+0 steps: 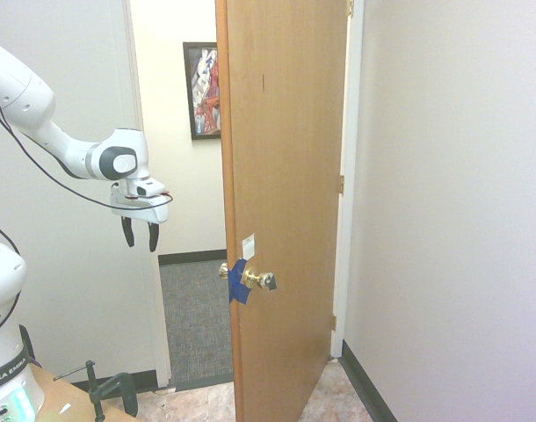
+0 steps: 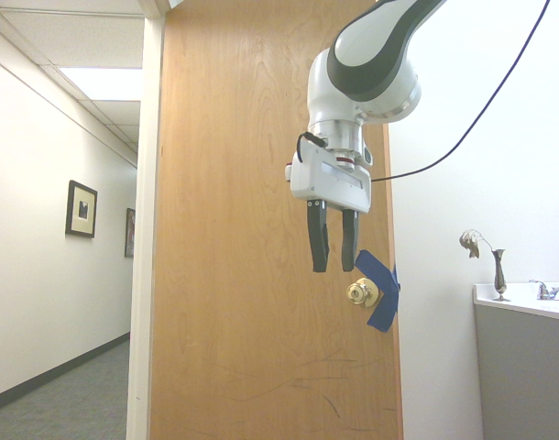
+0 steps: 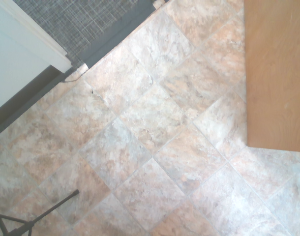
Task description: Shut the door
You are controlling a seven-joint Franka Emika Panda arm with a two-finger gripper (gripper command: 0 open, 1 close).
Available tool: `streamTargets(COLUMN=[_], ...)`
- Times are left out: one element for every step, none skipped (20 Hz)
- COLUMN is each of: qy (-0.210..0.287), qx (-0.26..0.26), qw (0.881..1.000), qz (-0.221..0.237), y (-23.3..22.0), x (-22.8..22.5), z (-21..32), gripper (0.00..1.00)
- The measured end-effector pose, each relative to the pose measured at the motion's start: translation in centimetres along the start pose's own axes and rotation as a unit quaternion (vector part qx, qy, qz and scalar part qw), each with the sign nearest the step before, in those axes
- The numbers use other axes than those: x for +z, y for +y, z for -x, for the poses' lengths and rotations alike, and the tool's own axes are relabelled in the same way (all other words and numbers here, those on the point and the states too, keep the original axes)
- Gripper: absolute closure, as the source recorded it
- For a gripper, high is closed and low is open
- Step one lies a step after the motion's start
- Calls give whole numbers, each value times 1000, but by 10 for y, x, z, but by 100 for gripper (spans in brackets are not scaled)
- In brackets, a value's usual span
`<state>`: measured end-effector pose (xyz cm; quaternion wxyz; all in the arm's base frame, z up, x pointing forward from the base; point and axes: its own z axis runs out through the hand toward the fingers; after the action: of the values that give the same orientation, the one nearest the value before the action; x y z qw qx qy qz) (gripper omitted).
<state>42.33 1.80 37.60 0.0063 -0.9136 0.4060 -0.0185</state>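
Observation:
The door (image 1: 286,176) is a tall orange-brown wooden slab, swung open into the room. It carries a brass knob (image 1: 260,280) with blue tape (image 1: 238,281) and a small white sticker (image 1: 248,245) near its free edge. The second exterior view shows the door (image 2: 243,302), its knob (image 2: 360,292) and the tape (image 2: 380,289) from the other side. My gripper (image 1: 140,234) hangs in the air left of the door's edge, above knob height, fingers pointing down, open and empty. It touches nothing (image 2: 331,241). The wrist view shows a corner of the door (image 3: 275,73) over the tile floor.
Through the doorway lies a hallway with grey carpet (image 1: 193,316) and a framed picture (image 1: 202,90) on its wall. The white door frame (image 1: 149,290) stands behind my gripper. A white wall (image 1: 452,220) runs along the right. A sink counter (image 2: 527,302) holds a small vase.

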Motion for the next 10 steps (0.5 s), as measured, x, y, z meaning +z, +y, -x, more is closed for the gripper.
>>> streamTargets(qy=[0, 1, 2, 3, 4, 5, 5, 7, 8, 10], qx=[1, 1, 2, 2, 3, 3, 4, 5, 7, 12], qw=[1000, 1000, 1000, 1000, 1000, 1000, 1000, 1000, 1000, 1000], qz=[-1, -4, -6, -7, -8, -9, -9, -9, -9, -9], y=[0, -1, -1, 1, 3, 7, 13, 18, 24, 31], x=[0, -1, -2, -3, -5, -7, -10, -13, -17, -21], z=[0, -1, 0, 1, 3, 7, 11, 16, 21, 27], gripper=[0, 0, 0, 0, 0, 0, 0, 0, 0, 0])
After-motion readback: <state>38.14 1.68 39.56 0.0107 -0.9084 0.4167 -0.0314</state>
